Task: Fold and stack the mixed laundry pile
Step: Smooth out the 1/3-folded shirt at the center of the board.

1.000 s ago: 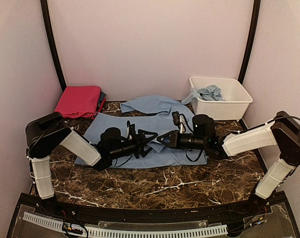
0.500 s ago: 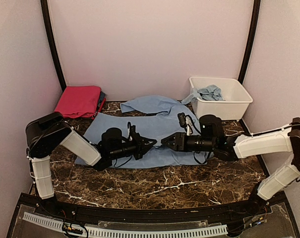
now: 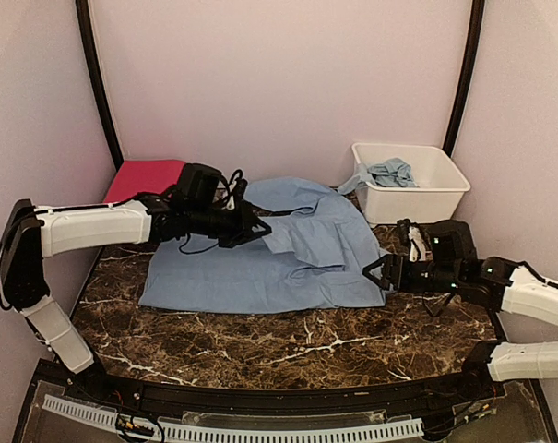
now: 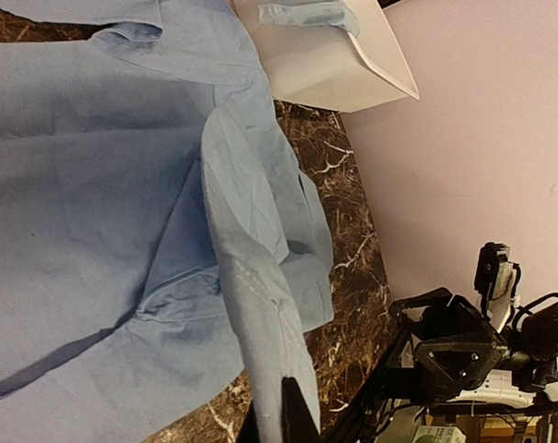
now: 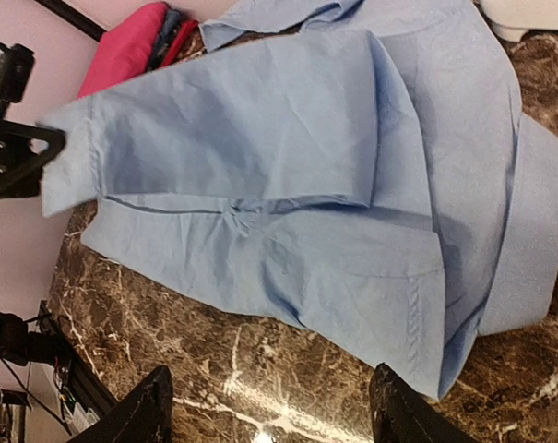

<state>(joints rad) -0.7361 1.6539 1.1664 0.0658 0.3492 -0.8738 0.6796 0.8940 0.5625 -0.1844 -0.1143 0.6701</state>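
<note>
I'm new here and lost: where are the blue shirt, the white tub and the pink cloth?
pale blue shirt [image 3: 242,269], top view, on its flat body panel
white plastic tub [image 3: 417,205], top view, on its front wall
pink folded cloth [image 3: 136,177], top view, on its top face

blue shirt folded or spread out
Partly folded: the shirt lies spread flat, but one sleeve is drawn across its body, its cuff pinched in the left gripper.
</note>
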